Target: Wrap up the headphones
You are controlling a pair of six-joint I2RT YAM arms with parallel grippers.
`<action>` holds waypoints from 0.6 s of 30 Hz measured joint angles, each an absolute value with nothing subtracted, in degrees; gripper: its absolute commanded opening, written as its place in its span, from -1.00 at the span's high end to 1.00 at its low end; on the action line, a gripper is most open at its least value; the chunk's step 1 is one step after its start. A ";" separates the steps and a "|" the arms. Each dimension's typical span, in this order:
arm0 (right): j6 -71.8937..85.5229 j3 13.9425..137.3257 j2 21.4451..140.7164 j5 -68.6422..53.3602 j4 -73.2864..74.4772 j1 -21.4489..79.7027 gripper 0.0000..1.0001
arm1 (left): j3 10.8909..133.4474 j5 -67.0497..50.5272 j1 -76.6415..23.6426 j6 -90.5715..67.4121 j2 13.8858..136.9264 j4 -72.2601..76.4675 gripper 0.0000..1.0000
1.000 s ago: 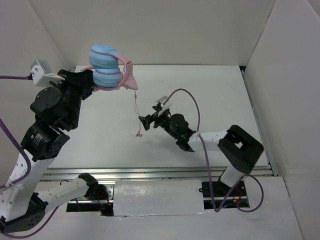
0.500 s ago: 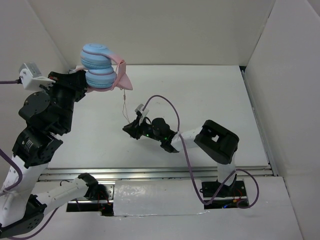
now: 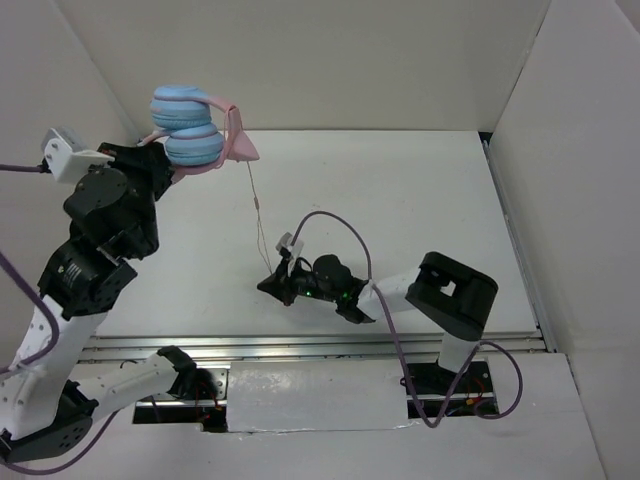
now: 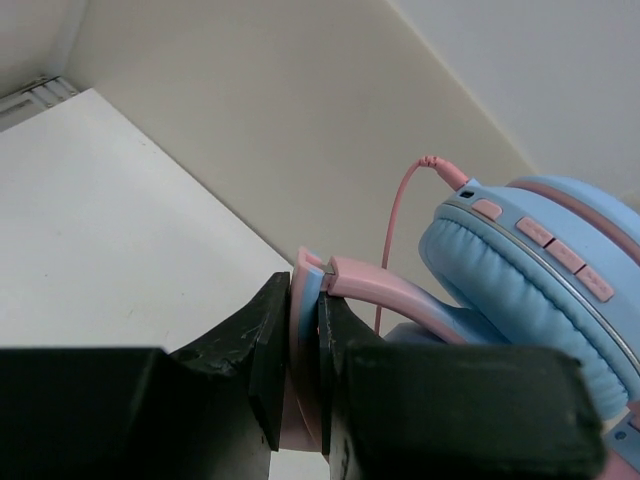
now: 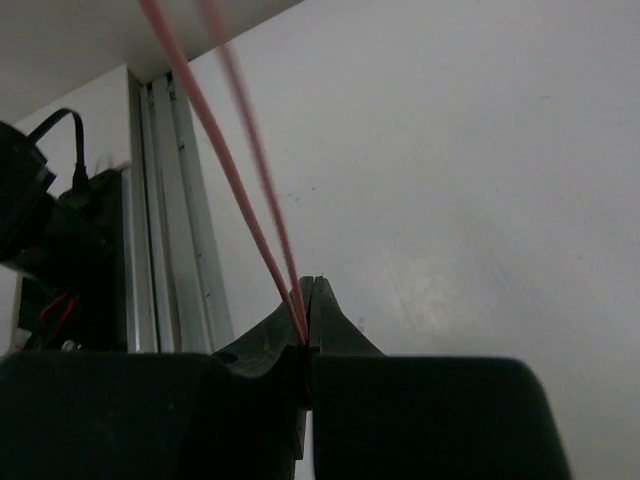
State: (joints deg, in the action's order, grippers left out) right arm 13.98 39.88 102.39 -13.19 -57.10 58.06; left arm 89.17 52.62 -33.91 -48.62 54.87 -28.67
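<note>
At far left, your left gripper (image 4: 305, 340) stays clamped on the pink headband, holding the headphones (image 3: 187, 125) aloft, a touch further up-left in the overhead view than half a second ago. Toward the middle, your right gripper (image 3: 272, 285), pinched tight on the cable (image 3: 257, 205), has pulled nearer the table's (image 3: 400, 190) front edge, drawing the cable straighter.

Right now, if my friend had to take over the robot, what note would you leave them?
Left gripper: shut on the pink headband, holding the headphones up near the far-left corner of the table.
Right gripper: shut on the cable, out over the middle of the table.
The cable runs in a tight line from the headphones to the right gripper.
Done: both ends held.
Left: winding the cable around the headphones; no loops show yet.
</note>
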 measured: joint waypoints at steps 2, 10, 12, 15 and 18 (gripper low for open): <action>13.08 39.42 99.48 -11.88 -53.43 61.23 1.00 | 89.17 56.14 -33.91 -51.33 56.93 -29.63 1.00; 7.29 45.63 94.61 -4.80 -34.11 72.49 1.00 | 89.65 64.45 -33.91 -60.12 66.96 -36.25 1.00; 4.64 47.94 92.09 -1.26 -27.11 74.94 1.00 | 89.52 65.89 -33.91 -61.52 68.88 -37.82 1.00; 1.21 50.15 85.30 2.68 -17.74 77.34 1.00 | 86.96 67.37 -33.69 -62.83 69.38 -37.89 1.00; -2.09 54.50 78.13 5.89 -8.51 77.87 1.00 | 83.00 67.75 -33.41 -63.26 69.30 -37.28 1.00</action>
